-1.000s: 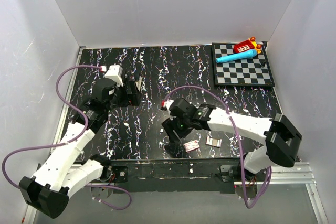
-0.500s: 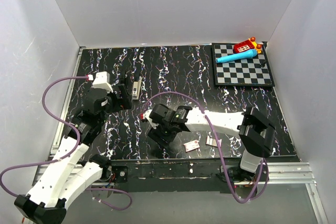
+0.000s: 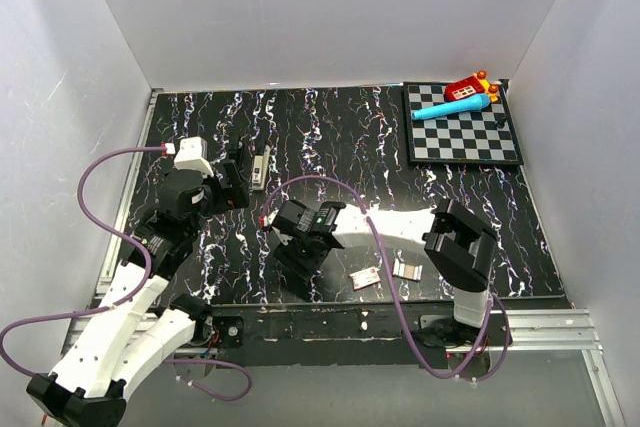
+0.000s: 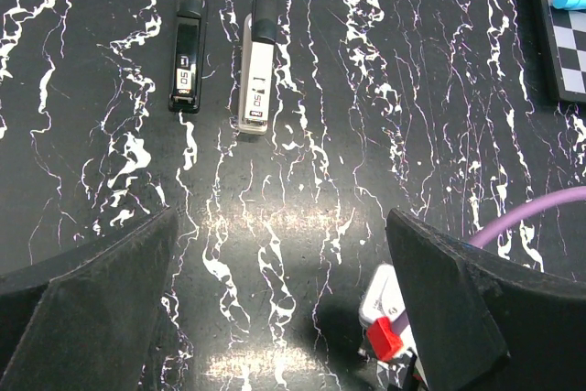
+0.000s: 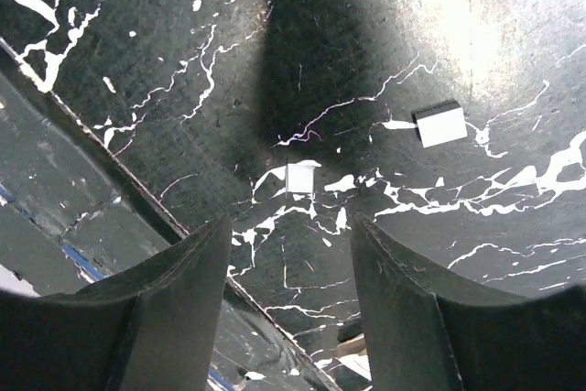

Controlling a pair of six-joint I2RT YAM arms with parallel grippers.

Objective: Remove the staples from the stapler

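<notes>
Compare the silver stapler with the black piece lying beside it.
The silver stapler is pale with a dark far end; the black piece is black end to end. The silver stapler reaches slightly nearer the left wrist camera than the black piece. Both are slim, lie flat, parallel and apart, each with a small label.

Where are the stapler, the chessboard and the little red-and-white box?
Stapler (image 4: 256, 80): left wrist view, middle of its pale half.
Chessboard (image 3: 470, 142): top view, bare squares.
Red-and-white box (image 3: 365, 277): top view, its centre.

Stapler (image 3: 261, 166) left of checkerboard (image 3: 480, 143), well apart
</notes>
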